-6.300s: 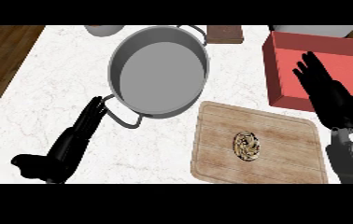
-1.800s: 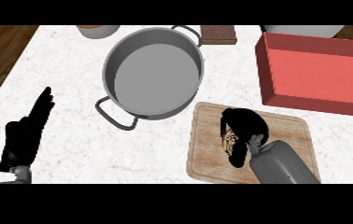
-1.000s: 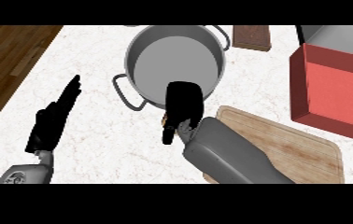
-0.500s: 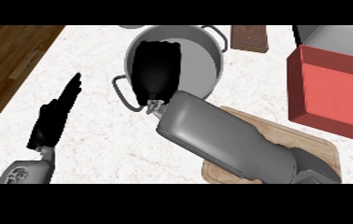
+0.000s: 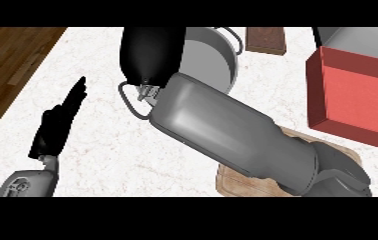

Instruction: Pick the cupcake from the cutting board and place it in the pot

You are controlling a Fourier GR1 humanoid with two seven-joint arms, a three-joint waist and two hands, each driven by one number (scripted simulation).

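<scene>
Nearest the viewer, at the lower right, a corner of the wooden cutting board (image 5: 244, 181) shows on the white marbled bench (image 5: 96, 129), mostly covered by the robot's grey right forearm. What can be seen of the board has no cupcake on it. At the lower left, the left hand (image 5: 57, 125) rests open and still, fingers straight and pointing up.

The right forearm runs diagonally up and left across the middle of the view to the right hand (image 5: 151, 54), which is seen from the back, hanging over the left rim of the steel pot (image 5: 221, 64). Whether its fingers are curled or released cannot be told from this angle, and the cupcake itself is not visible; it is probably under that hand, but that is a guess.

The step in hand appears to be the placing. The next move would call for the hand being fully over the pot's inside before letting go.

Farther off at the right stands a red box (image 5: 347, 101), and at the top a small brown block (image 5: 266, 40).
</scene>
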